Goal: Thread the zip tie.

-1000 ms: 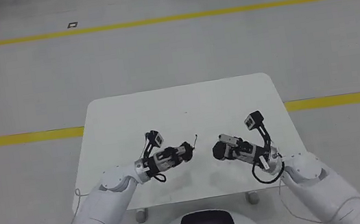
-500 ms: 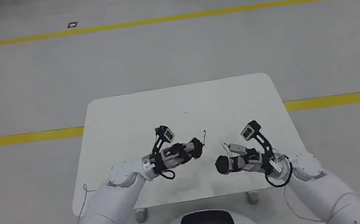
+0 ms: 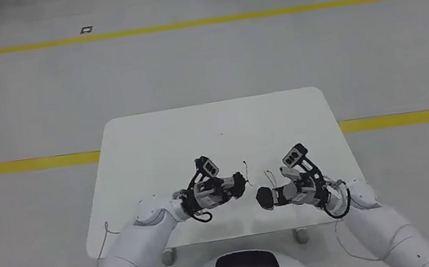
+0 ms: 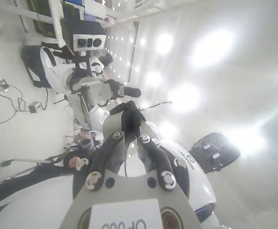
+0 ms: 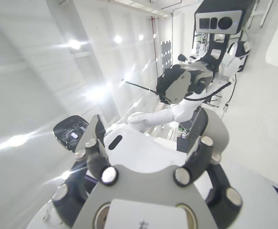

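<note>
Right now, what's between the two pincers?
Bare table in the top view; the left pincer holds the zip tie, the right pincer is open.

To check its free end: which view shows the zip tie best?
Right wrist view: the zip tie juts clear of the left claw. Left wrist view sets it against glare; top view, a faint line.

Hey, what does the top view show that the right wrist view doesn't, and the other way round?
Top view, not the wrist: the white table beneath both arms, and the yellow floor lines. Right wrist view, not the top: the right gripper seen close, plainly wide open and empty. Both: the left gripper shut on the black zip tie, whose thin tail sticks out free.
</note>
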Robot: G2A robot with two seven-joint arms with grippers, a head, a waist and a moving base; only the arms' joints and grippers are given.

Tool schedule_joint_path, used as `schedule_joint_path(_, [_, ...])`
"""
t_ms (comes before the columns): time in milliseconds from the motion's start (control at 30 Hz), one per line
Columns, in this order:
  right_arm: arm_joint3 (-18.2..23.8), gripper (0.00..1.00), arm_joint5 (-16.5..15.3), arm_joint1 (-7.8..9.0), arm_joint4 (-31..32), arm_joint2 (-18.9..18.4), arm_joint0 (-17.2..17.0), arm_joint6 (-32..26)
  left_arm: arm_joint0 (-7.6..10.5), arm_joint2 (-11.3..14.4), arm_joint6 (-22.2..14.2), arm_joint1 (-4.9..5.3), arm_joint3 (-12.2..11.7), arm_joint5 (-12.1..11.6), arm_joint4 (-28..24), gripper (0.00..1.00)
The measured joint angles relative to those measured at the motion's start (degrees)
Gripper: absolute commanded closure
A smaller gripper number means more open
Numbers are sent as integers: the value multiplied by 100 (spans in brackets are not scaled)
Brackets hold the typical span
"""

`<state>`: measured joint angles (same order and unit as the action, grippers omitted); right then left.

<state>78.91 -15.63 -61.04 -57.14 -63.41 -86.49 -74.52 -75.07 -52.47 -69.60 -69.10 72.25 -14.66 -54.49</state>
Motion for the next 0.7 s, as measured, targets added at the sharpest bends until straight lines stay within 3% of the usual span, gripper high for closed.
schedule_joint_path(33, [-48,26,12,-9,-31,15,22,-55,14,14,-45,-4,-28,5,-25,100])
schedule_joint_path(67, [-91,37,18,-17,-51,31,42,-97,26,27,-80,-8,-51,7,-44,100])
schedule_joint_path(133, [-165,50,28,-39,-73,73,84,-160,47,58,-135,-16,-90,8,-67,100])
schedule_joint_path(700, [-382,75,43,-191,8,349,311,-204,60,86,-167,-21,-110,9,-61,100])
